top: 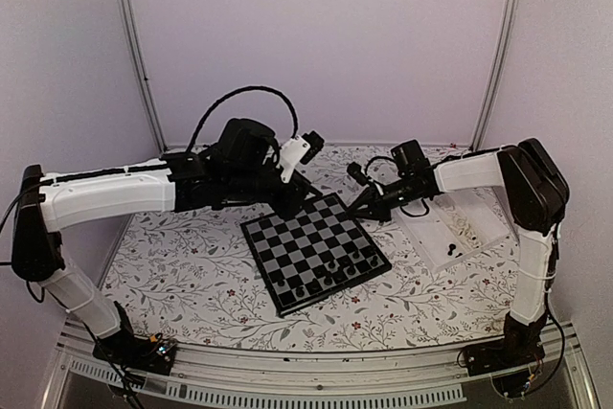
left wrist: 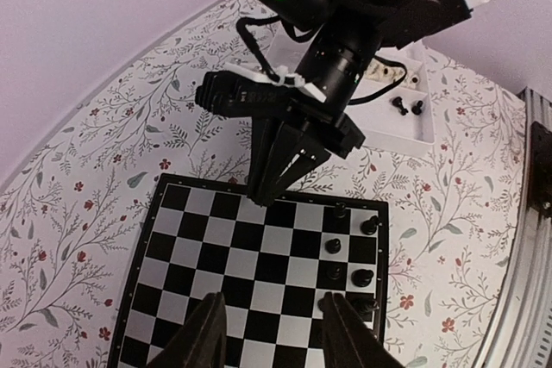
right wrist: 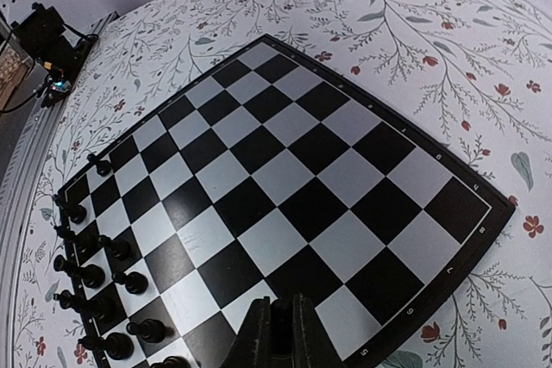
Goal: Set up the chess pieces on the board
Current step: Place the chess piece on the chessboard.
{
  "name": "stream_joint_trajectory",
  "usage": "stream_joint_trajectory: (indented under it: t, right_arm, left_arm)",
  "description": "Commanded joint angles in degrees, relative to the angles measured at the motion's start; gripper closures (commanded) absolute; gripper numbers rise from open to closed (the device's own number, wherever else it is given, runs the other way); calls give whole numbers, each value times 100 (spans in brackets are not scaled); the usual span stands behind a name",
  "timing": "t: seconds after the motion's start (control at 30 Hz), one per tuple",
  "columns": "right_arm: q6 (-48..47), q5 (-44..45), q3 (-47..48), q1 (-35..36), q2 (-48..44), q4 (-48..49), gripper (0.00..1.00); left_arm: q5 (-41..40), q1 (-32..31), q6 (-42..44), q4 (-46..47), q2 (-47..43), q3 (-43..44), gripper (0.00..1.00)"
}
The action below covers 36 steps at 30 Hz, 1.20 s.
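- board [top: 314,251] skewed on worktop [top: 192,280], black chess pieces [top: 337,270] upright along its near-right side
- left tool [left wrist: 274,342] jaws apart, over board
- right tool [right wrist: 276,338] jaws together

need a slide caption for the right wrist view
Right gripper, jaws shut, above an edge of the board; black chess pieces line one side.

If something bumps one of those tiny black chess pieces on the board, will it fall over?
Probably. The tiny black chess piece stands tall on a narrow foot, so a nudge would likely tip it. Its rounded body might then roll across the flat black-and-grey checked chessboard. Being so small, it is likely light.
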Motion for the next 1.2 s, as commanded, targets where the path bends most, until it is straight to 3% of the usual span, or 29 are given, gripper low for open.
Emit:
stream_joint_trajectory:
  t: [0.0,0.37,0.57,0.77,0.97,1.17]
  right_arm:
    - [415,259,294,2,391,212,90]
    - [567,370,414,115,980,121,88]
    - [524,264,339,117,962,-71,76]
    - [563,15,128,116,186,-223,57]
    - [547,-71,173,-28,-563,-668,52]
    - [470,-70,-28,-756,-1380,-1008,50]
  left_arm:
    - [-312,100,-116,4,-237,-181,60]
    - [-337,120,-157,103,-370,-363,60]
    - [-334,129,-152,137,-375,-487,60]
    - [-197,163,-221,276,-274,-564,60]
    - [99,252,-392,184,357,-300,59]
    - [283,339,-521,-185,1378,573,60]
